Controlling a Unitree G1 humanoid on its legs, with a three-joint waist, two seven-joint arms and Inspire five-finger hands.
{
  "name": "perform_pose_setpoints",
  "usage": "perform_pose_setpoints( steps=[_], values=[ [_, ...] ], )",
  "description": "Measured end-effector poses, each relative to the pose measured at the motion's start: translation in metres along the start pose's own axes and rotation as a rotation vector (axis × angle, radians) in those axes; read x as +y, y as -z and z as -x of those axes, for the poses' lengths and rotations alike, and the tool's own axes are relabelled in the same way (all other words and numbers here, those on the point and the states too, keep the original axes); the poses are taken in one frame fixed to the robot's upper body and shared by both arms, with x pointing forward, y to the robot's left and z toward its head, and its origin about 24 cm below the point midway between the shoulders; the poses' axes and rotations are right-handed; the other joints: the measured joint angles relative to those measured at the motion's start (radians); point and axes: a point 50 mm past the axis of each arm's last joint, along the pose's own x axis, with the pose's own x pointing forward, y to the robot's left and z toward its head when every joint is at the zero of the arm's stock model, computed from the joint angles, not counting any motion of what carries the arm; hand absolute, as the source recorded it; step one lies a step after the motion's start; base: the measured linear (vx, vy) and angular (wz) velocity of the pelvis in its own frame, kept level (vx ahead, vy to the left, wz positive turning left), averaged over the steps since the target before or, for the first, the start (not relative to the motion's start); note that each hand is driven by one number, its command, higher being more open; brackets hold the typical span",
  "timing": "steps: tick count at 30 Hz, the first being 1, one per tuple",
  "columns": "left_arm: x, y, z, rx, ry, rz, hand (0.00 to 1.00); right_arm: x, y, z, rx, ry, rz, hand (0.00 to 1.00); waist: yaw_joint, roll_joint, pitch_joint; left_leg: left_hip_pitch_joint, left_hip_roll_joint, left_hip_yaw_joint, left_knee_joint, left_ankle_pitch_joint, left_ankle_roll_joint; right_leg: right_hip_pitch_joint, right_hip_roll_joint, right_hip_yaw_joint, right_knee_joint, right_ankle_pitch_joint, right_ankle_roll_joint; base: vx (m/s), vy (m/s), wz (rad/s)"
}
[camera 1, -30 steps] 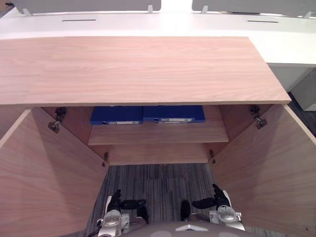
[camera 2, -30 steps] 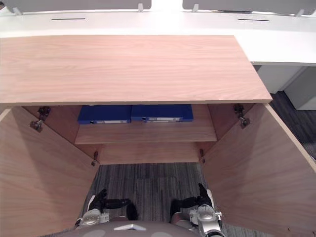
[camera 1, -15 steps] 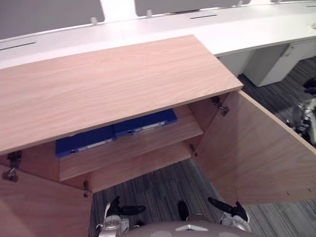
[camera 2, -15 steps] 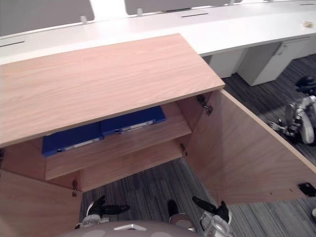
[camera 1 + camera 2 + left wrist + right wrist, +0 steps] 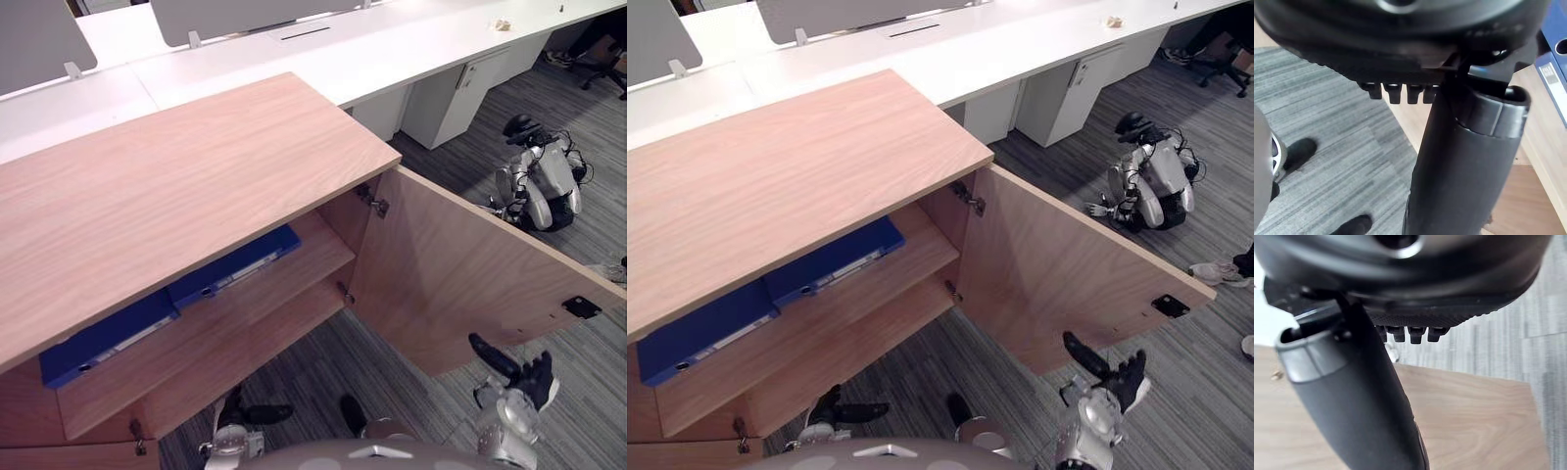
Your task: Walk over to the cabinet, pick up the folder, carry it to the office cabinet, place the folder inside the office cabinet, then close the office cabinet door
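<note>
Two blue folders lie flat side by side on the upper shelf of the open wooden cabinet (image 5: 176, 186): one (image 5: 235, 266) nearer the middle, the other (image 5: 103, 338) further left. A strip of blue folder (image 5: 1555, 63) also edges the left wrist view. My left hand (image 5: 243, 415) hangs low in front of the cabinet, open and holding nothing. My right hand (image 5: 517, 377) is open too, fingers spread, just below the outer edge of the right door (image 5: 460, 284), which stands wide open. In the right wrist view the door panel (image 5: 1474, 421) lies past my thumb (image 5: 1352, 396).
A long white desk (image 5: 294, 59) runs behind the cabinet, with a white pedestal (image 5: 441, 98) under it. Another robot (image 5: 539, 181) sits on the grey carpet to the right. A person's shoe (image 5: 1215, 272) shows at the right edge.
The camera has swung to the right, so the cabinet now sits left in view. My right hand has risen and moved out beside the right door's edge. The folders have not moved.
</note>
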Motion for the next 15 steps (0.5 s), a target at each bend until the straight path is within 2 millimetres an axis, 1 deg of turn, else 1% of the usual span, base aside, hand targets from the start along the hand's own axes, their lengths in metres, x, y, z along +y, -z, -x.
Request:
perform_pose_setpoints(
  steps=[2, 6, 10, 15],
  values=[
    [-0.002, -0.001, 0.0, -0.009, 0.01, -0.028, 1.0, 0.008, -0.018, -0.007, -0.076, -0.032, 0.034, 1.0, 0.0, 0.001, 0.0, -0.002, 0.001, -0.019, 0.006, 0.0, 0.0, 0.0, 0.001, 0.0, 0.002, 0.0, 0.0, -0.01, -0.041, 0.0],
    [-0.001, 0.0, 0.001, -0.016, 0.014, -0.053, 1.0, 0.006, -0.031, -0.014, -0.122, -0.025, 0.059, 1.0, 0.0, 0.005, 0.001, -0.011, -0.003, -0.043, 0.008, 0.0, 0.0, 0.0, -0.006, -0.008, -0.013, 0.005, 0.002, -0.03, -0.036, 0.08],
    [0.004, 0.005, 0.0, -0.001, 0.011, -0.076, 1.0, -0.002, -0.044, -0.022, -0.163, -0.01, 0.084, 1.0, -0.006, 0.009, 0.0, -0.022, -0.011, -0.074, 0.008, 0.0, 0.001, 0.005, -0.021, -0.026, -0.038, 0.016, 0.005, 0.0, -0.014, 0.12],
    [0.011, 0.01, -0.001, 0.012, 0.009, -0.117, 1.0, -0.006, -0.062, -0.033, -0.207, 0.006, 0.103, 1.0, -0.01, 0.01, -0.001, -0.03, -0.013, -0.116, 0.004, 0.0, 0.003, 0.01, -0.025, -0.036, -0.054, 0.024, 0.004, 0.03, -0.018, 0.07]
  ],
)
